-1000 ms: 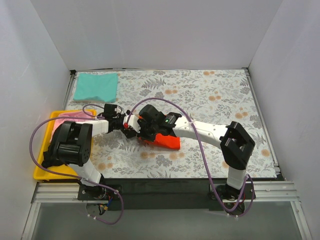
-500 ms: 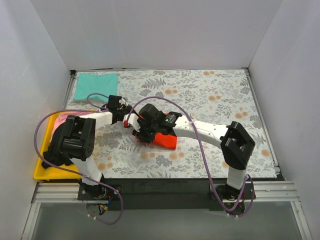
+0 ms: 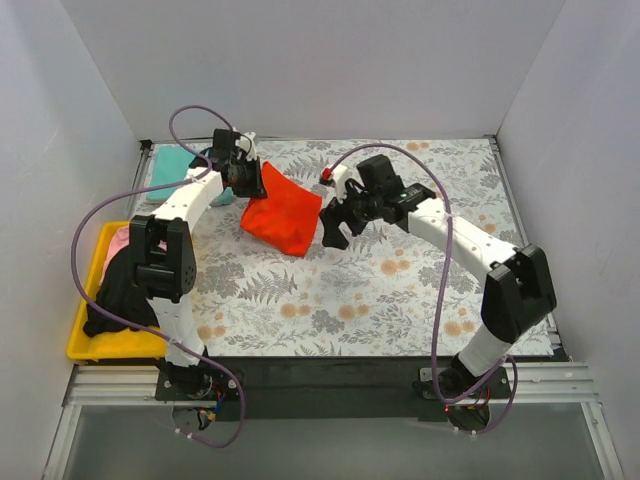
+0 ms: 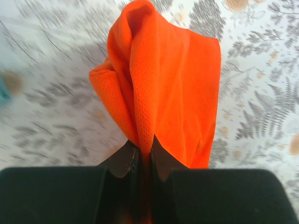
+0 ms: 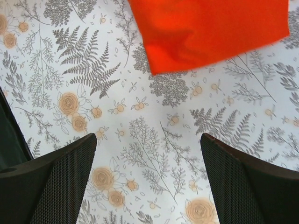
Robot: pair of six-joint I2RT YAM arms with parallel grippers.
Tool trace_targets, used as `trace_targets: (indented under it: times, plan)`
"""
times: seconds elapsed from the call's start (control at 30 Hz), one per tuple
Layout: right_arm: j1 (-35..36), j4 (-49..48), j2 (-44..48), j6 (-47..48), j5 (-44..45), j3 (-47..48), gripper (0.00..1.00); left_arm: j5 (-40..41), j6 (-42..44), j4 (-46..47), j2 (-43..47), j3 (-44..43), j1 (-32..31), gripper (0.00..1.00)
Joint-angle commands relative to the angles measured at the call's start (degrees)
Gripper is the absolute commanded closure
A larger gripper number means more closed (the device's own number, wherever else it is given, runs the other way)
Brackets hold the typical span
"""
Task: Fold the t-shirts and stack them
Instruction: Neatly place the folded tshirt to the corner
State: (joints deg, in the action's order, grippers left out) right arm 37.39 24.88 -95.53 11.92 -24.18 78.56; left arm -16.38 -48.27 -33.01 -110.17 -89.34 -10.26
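The orange-red t-shirt (image 3: 283, 212) hangs as a folded bundle above the floral cloth, left of the middle. My left gripper (image 3: 252, 180) is shut on its upper left edge; in the left wrist view the smooth fabric (image 4: 173, 79) is pinched between the two fingertips (image 4: 124, 156) of that gripper (image 4: 144, 142). My right gripper (image 3: 332, 228) stands open just right of the shirt, holding nothing. In the right wrist view its gripper (image 5: 147, 140) is spread wide over bare cloth, with the shirt (image 5: 210, 28) beyond it. A teal t-shirt (image 3: 172, 165) lies at the far left corner, partly hidden by the left arm.
A yellow tray (image 3: 85, 345) at the near left holds a pink t-shirt (image 3: 118, 240) and a black t-shirt (image 3: 120, 295). The grey floral cloth (image 3: 420, 290) covers the table. White walls close in the back and both sides.
The left gripper shut on the orange-red shirt and carried it up and toward the far left. The right gripper let go, opened wide and drew away to the right.
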Motion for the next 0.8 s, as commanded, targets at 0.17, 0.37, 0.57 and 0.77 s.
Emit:
trace_targets:
  times: [0.17, 0.37, 0.57, 0.77]
  plan:
    - [-3.81, 0.87, 7.63, 0.82, 1.07, -4.65, 0.02, 0.83, 19.96, -0.91, -3.38, -16.73, 6.30, 1.00]
    - [-4.16, 0.87, 8.51, 1.09, 1.86, -5.44, 0.02, 1.97, 22.69, -0.73, -5.84, -24.55, 8.68, 1.00]
    - [-4.25, 0.87, 8.42, 1.08, 1.95, -5.97, 0.02, 1.09, 23.75, -1.61, -6.20, -27.55, 10.17, 1.00]
    - [-4.25, 0.87, 8.34, 1.08, 2.04, -6.14, 0.02, -0.40, 23.84, -2.76, -4.88, -29.84, 12.11, 1.00]
